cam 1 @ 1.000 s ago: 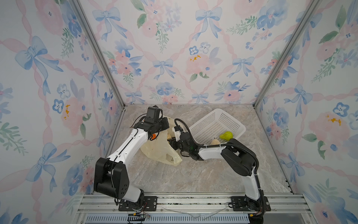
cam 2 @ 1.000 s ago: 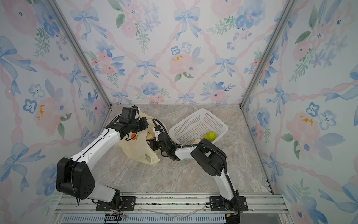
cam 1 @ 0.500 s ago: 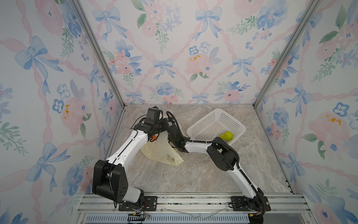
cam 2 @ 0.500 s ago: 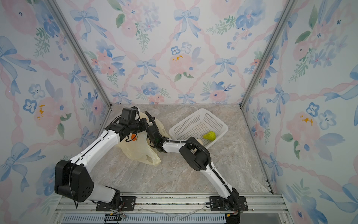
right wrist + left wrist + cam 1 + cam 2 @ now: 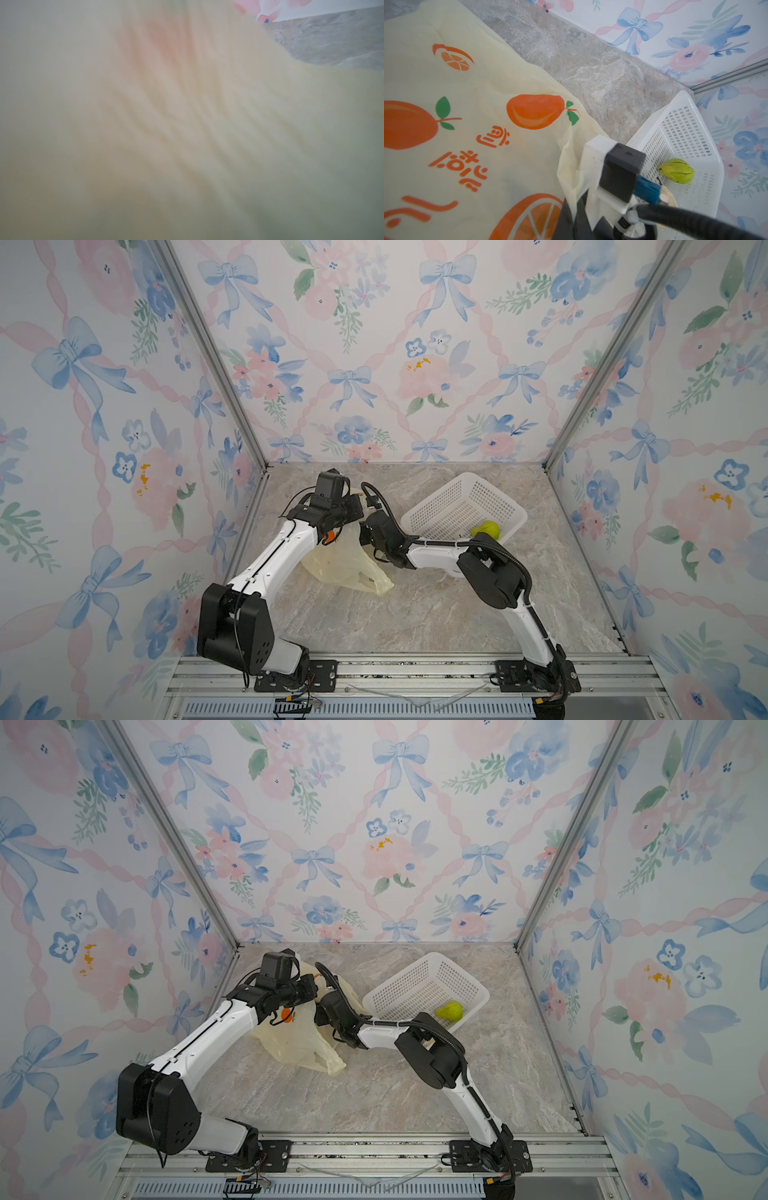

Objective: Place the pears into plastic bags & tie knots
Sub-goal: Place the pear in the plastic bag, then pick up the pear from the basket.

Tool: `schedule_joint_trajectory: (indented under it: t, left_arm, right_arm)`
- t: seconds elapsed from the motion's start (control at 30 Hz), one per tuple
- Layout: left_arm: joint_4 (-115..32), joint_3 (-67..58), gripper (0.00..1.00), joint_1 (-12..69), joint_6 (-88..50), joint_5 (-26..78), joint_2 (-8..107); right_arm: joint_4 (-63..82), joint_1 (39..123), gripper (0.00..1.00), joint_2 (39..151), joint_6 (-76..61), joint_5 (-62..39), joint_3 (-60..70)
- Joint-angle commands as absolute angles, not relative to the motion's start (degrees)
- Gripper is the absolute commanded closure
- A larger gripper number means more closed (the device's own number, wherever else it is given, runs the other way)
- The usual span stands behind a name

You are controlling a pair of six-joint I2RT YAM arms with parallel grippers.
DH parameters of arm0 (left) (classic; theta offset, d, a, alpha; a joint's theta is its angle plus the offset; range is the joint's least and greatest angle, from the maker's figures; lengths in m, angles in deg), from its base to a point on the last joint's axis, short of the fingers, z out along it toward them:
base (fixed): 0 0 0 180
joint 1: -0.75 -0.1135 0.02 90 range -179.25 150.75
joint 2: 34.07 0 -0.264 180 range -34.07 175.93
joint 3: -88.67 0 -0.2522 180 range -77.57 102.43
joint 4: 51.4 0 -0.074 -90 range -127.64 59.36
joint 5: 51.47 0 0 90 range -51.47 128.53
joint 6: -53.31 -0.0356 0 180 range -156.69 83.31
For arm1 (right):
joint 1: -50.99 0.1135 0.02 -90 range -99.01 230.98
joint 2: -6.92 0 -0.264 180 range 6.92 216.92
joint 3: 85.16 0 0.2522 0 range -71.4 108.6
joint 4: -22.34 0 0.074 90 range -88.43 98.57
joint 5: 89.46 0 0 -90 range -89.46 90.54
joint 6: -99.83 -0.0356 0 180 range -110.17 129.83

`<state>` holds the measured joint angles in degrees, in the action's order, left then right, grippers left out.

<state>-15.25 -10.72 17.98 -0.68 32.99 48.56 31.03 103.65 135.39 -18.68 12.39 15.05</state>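
Note:
The pale-yellow plastic bag [image 5: 340, 564] [image 5: 291, 1044] with orange fruit prints lies slumped at the back left, its upper edge lifted. My left gripper [image 5: 353, 506] [image 5: 309, 988] is shut on that edge; its jaws show at the bottom of the left wrist view, pinching the bag [image 5: 467, 145]. My right gripper [image 5: 371, 526] [image 5: 328, 1011] reaches into the bag's mouth just under the left one. Bag film [image 5: 187, 124] fills the right wrist view and hides its fingers. A green pear [image 5: 486, 529] [image 5: 451, 1011] [image 5: 677, 170] and a cream pear [image 5: 669, 197] lie in the basket. No knots show.
A white perforated basket [image 5: 494, 493] [image 5: 457, 969] [image 5: 685, 128] sits tilted at the back right, close to my right forearm. The right arm's wrist camera [image 5: 620, 172] stands close in front of the left wrist camera. Papered walls close in three sides of the marble floor.
My right gripper pushed up and left into the bag's mouth under the left gripper, then eased back a little. The left arm kept the bag's edge lifted in place.

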Motion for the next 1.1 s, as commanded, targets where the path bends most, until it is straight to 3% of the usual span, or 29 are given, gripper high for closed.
schedule_joint_trajectory:
  t: [0.0, 0.5, 0.7, 1.07]
  left_arm:
    - [-15.24, -10.07, 1.0, 18.02, -1.7, 33.69, 48.6]
    - [-15.22, -7.72, 1.0, 17.66, -3.11, 33.09, 50.87]
    - [-15.23, -7.61, 1.0, 17.62, -3.37, 33.01, 50.95]
    - [-15.24, -8.13, 1.0, 17.3, -3.55, 32.58, 50.92]
  right_arm:
    - [28.72, 104.16, 0.19, 128.67, -19.9, 8.23, 10.97]
    - [3.79, 99.81, 0.27, 104.04, -19.16, -5.67, -3.4]
    - [-15.12, 93.84, 0.28, 96.39, -15.81, -8.86, -2.23]
    - [-45.39, 80.23, 0.28, 93.06, -8.62, -1.99, 4.26]
